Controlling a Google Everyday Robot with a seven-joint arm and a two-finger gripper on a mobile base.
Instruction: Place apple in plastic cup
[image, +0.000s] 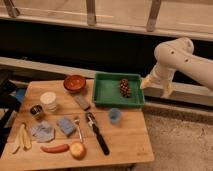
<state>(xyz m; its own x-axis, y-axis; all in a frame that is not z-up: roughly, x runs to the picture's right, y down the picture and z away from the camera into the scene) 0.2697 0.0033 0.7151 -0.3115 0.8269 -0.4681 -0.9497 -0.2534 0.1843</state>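
Nearest, one apple (77, 149) sits by the front edge of the table (131, 141), beside one red sausage (55, 148). Farther back stands one plastic cup (115, 116), well apart from the apple. Beyond, right of the one green tray (104, 91), my gripper (156, 86) hangs, its two fingers spread, empty.

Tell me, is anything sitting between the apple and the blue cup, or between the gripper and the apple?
Yes. A black-handled utensil lies diagonally between the apple and the plastic cup. The gripper, open, hangs right of the green tray, off the table; cup and utensil both lie on its line toward the apple.
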